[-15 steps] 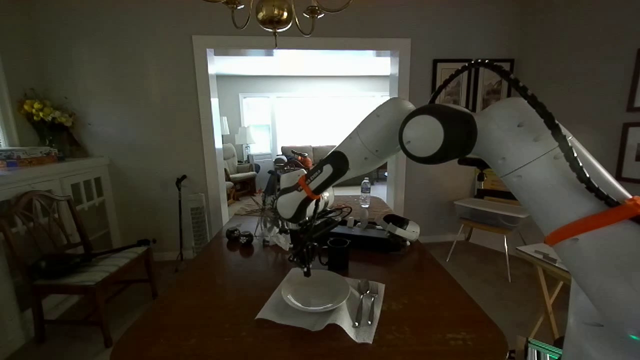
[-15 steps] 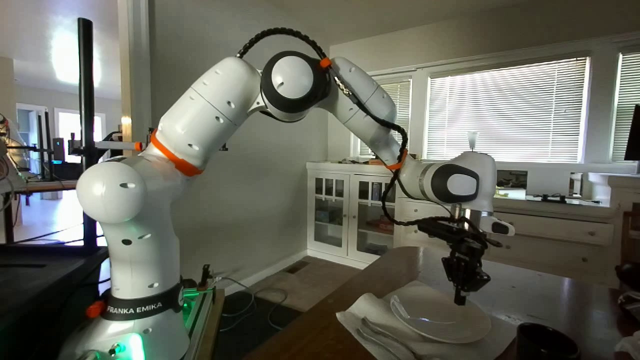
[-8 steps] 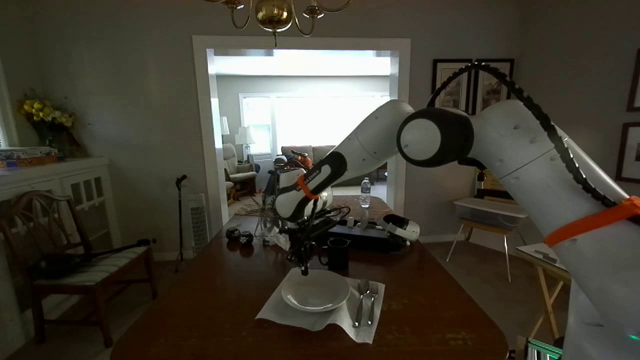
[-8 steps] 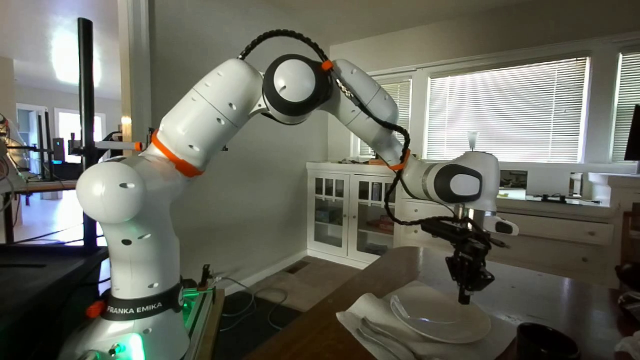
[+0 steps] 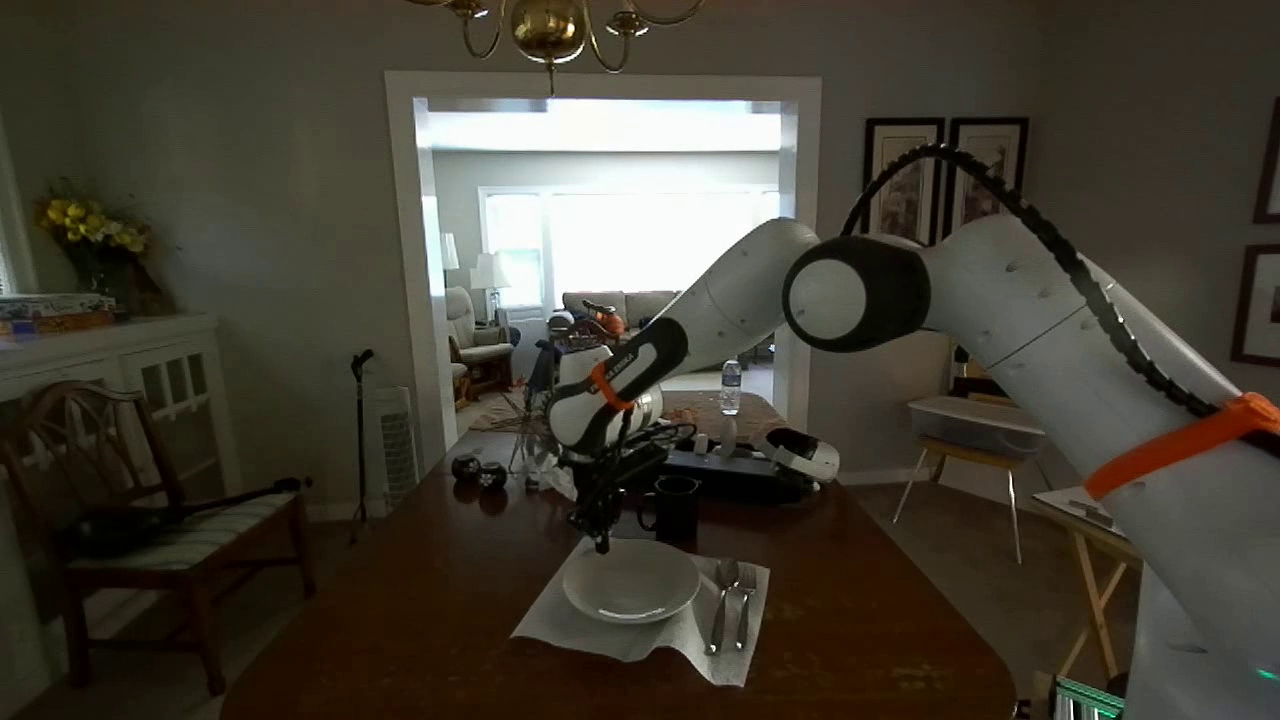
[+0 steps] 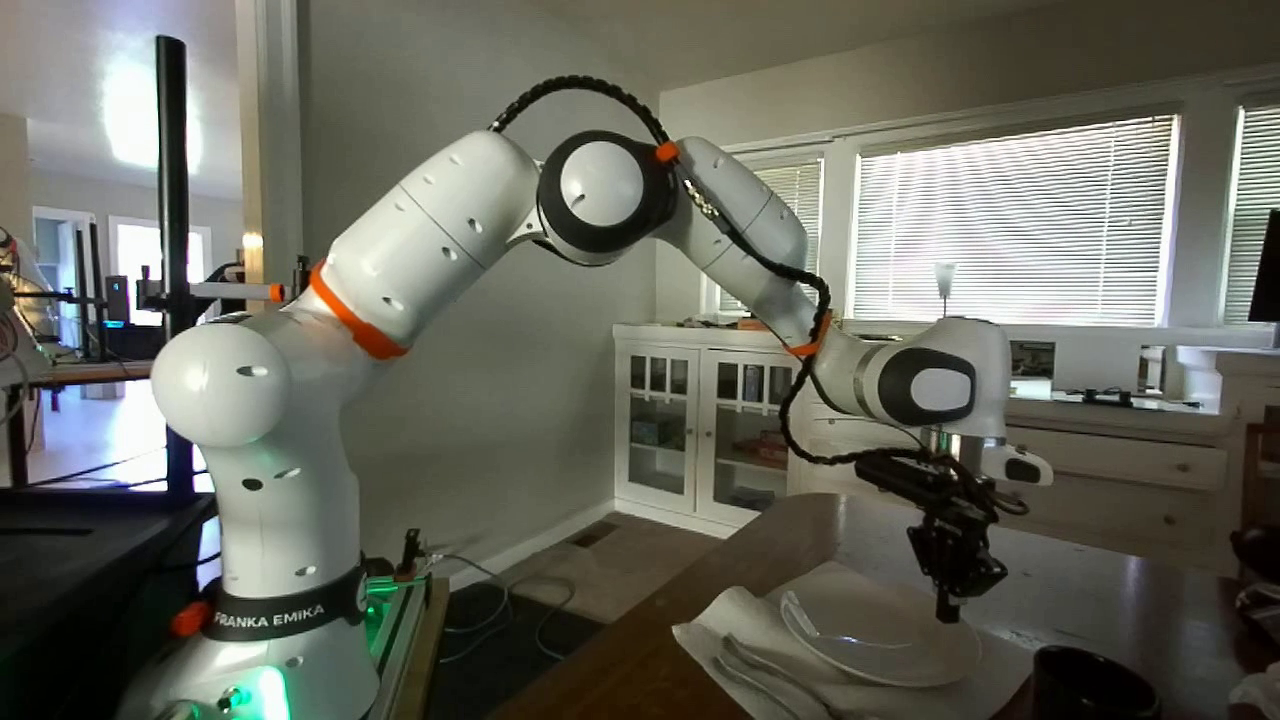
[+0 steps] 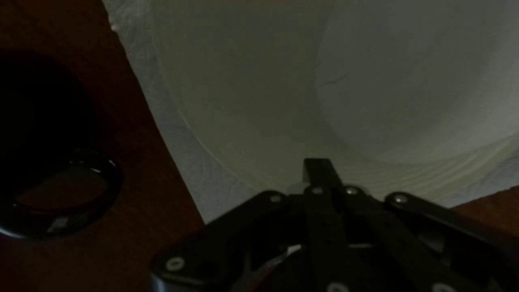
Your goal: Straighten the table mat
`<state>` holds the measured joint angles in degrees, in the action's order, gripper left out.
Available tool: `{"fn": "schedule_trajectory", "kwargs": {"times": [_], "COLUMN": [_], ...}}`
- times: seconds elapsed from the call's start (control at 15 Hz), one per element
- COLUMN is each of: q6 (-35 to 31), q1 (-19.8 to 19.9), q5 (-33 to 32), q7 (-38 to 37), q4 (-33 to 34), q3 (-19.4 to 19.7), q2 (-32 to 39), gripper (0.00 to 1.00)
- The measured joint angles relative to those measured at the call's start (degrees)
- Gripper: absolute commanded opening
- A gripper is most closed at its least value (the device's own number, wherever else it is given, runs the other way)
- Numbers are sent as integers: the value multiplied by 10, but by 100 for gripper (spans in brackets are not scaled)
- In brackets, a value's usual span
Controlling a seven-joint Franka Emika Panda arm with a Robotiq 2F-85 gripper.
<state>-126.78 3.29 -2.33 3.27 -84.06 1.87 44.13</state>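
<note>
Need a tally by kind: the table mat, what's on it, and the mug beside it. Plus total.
Table mat: 1
White plate: 1
Spoon: 1
Fork: 1
Black mug: 1
Total: 5

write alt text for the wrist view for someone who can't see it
Closed black jaws at the bottom of the frame overlap the rim of a round white plate on a pale table mat; whether they touch it is unclear. A black mug, cut off at the left edge, stands beside the mat on a dark wooden table.
</note>
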Motion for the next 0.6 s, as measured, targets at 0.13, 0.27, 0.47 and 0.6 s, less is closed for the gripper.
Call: {"fn": "schedule_trajectory", "kwargs": {"times": [0.13,0.27,0.47,0.6], "q6": [-4,-6,-8,-15], "q1": [0,0,1,2], "q5": [0,1,2,3], "q7": [0,0,0,0], "q4": [5,8,11,12], "q3": [0,0,-1,-2], "q2": [5,9,11,12], "gripper": [0,0,0,0]}}
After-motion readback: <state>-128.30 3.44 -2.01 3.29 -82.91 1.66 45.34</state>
